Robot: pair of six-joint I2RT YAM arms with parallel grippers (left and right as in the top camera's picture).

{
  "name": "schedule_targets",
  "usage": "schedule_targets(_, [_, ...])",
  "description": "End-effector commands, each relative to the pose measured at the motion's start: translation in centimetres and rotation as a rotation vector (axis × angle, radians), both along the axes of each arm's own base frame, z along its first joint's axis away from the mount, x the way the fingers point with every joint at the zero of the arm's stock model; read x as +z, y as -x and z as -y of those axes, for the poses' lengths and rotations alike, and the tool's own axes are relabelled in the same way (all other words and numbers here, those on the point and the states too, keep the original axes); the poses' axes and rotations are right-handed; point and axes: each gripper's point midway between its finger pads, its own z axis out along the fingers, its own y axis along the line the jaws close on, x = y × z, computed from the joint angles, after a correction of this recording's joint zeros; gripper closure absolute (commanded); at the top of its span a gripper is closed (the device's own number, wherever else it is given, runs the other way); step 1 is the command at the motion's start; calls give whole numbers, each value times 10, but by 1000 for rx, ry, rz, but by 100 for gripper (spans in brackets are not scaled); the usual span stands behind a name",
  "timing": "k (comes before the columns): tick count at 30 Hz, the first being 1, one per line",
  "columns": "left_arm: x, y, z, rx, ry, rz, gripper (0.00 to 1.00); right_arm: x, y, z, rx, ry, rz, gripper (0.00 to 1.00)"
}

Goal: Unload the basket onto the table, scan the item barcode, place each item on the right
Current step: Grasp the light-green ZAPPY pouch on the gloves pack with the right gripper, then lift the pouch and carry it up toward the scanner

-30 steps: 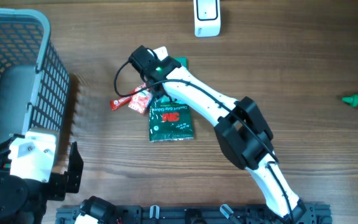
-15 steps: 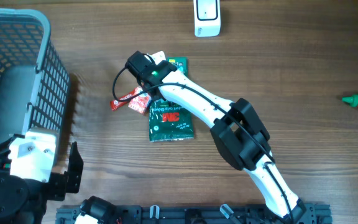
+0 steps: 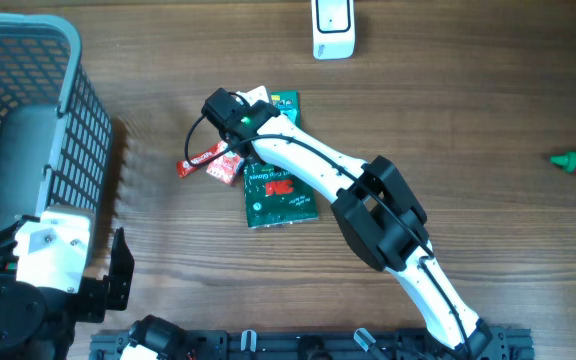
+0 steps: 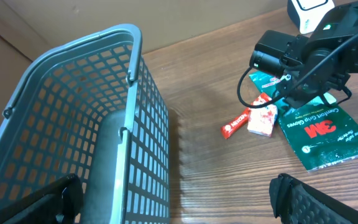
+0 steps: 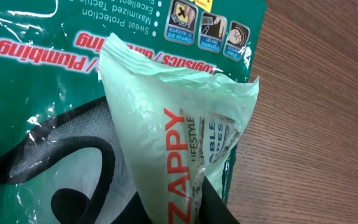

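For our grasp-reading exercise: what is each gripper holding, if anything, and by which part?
The right gripper appears to pinch the pale green Zappy packet by its bunched narrow end. The left gripper is open, holding nothing.

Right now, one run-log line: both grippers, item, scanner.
right gripper: shut on crumpled pale-green plastic Zappy packet | left gripper: open, by grey mesh basket | white plastic scanner: apart from packet

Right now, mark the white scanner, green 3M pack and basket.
white scanner (image 3: 332, 30): overhead view, body centre.
green 3M pack (image 3: 283, 205): overhead view, lower half.
basket (image 4: 151, 143): left wrist view, mesh side wall.
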Motion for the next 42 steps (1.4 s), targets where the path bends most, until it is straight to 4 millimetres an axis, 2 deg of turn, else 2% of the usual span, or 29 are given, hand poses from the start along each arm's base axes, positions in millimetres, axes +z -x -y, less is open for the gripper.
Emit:
schedule_targets(1, [0, -1, 1, 6, 12, -1, 0, -5, 16, -9, 19, -86, -118, 96])
schedule_targets(5, [0, -1, 1, 6, 12, -1, 0, 31, 22, -26, 31, -329, -219, 96])
schedule_targets(10, [0, -1, 1, 6, 12, -1, 0, 75, 25, -34, 114, -618, -364, 96])
schedule_targets(18, [0, -1, 1, 6, 12, -1, 0, 107, 25, -12, 276, -954, -563, 96])
schedule_targets(24, [0, -1, 1, 6, 12, -1, 0, 136, 19, 7, 276, -1182, -633, 96])
schedule_targets(28, [0, -1, 1, 6, 12, -1, 0, 156, 21, 9, 325, -1309, -658, 96])
schedule_targets(33, [0, -1, 1, 6, 12, -1, 0, 192, 34, 0, 388, -1513, -743, 96])
schedule_targets(37, [0, -1, 1, 6, 12, -1, 0, 191, 34, -2, 393, -1520, -751, 96])
schedule_targets(42, [0, -1, 1, 6, 12, -1, 0, 172, 28, -5, 337, -1538, -802, 96])
